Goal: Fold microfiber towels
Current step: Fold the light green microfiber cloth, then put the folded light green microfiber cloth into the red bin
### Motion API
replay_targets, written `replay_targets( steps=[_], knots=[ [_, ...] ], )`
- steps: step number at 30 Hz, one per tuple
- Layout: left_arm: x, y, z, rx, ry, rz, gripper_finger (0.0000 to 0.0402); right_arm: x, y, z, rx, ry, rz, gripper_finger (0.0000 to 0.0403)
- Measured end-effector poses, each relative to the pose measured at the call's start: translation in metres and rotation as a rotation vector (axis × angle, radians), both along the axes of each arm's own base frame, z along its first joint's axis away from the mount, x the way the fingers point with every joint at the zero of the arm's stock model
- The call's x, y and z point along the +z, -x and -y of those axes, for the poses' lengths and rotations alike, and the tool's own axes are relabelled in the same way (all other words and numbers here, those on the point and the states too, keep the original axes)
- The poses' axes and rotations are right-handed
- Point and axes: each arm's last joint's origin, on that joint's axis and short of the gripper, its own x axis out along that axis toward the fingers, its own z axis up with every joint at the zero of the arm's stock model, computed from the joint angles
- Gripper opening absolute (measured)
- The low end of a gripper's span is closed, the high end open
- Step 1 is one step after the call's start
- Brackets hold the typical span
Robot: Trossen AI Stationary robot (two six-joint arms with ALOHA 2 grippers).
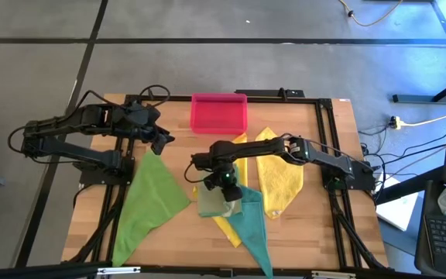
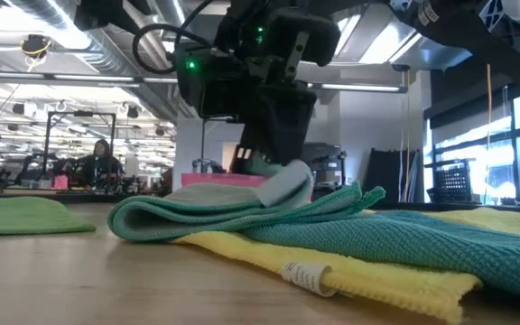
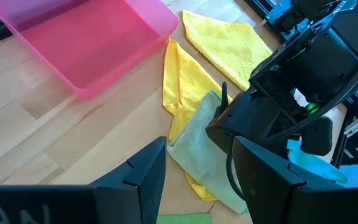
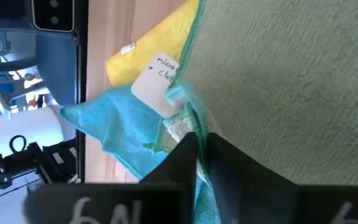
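Note:
A pale olive towel (image 1: 210, 203) lies folded near the table's middle, resting on a teal towel (image 1: 254, 229) and a yellow towel (image 1: 227, 225). My right gripper (image 4: 199, 149) is down at its right edge, fingers nearly together on the cloth. A second yellow towel (image 1: 281, 178) lies flat to the right. A bright green towel (image 1: 149, 198) is spread out at the left. My left gripper (image 3: 197, 180) hangs open above the table's far left, holding nothing. My right gripper pinches the pale olive towel's hemmed edge (image 4: 178, 127) beside its white label, between its two fingertips. The fingers slant down from the table's right side. The held part curls up a little (image 2: 287, 185); the rest of the towel lies folded on the towels beneath.
A pink tray (image 1: 219, 112) stands at the table's far middle. Black frame rails (image 1: 327, 139) run along the table's edges. Bare wood shows between the green towel and the pile, and near the front left. A person sits far off in the room (image 2: 102, 158).

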Motion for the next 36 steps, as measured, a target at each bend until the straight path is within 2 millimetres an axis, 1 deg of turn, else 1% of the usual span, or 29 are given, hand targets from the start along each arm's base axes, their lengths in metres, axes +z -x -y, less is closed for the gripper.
replay_targets(
  steps=[4, 8, 12, 19, 22, 25, 30, 33, 36],
  knots=[
    [0.000, 0.000, 0.000, 0.000, 0.000, 0.000, 0.0176, 0.000, 0.000, 0.000, -0.018, 0.000, -0.019, 0.0085],
    [0.000, 0.000, 0.000, -0.003, -0.003, -0.001, 0.0176, 0.001, 0.004, 0.000, -0.056, 0.006, -0.090, 0.0131],
    [0.000, 0.000, 0.000, -0.005, -0.005, -0.001, 0.0176, 0.002, 0.011, 0.000, -0.061, 0.010, -0.171, 0.0156],
    [0.000, 0.000, 0.000, -0.011, -0.012, -0.004, 0.0176, 0.003, 0.014, 0.002, -0.159, 0.034, -0.294, 0.0160],
    [0.000, 0.000, 0.000, -0.013, -0.013, -0.006, 0.0176, 0.008, 0.015, 0.006, -0.191, 0.037, -0.304, 0.0161],
    [0.000, 0.000, 0.000, -0.012, -0.012, -0.008, 0.0176, 0.019, 0.016, 0.012, -0.210, 0.036, -0.278, 0.0161],
    [-0.001, 0.001, 0.000, -0.020, -0.014, -0.016, 0.0176, 0.036, 0.014, 0.030, -0.254, 0.122, -0.173, 0.0161],
    [-0.001, 0.001, 0.000, -0.024, -0.011, -0.015, 0.0176, 0.040, 0.007, 0.042, -0.316, 0.163, -0.095, 0.0161],
    [-0.001, 0.001, 0.001, -0.030, -0.005, -0.015, 0.0176, 0.039, 0.002, 0.055, -0.417, 0.235, -0.070, 0.0161]
  ],
)
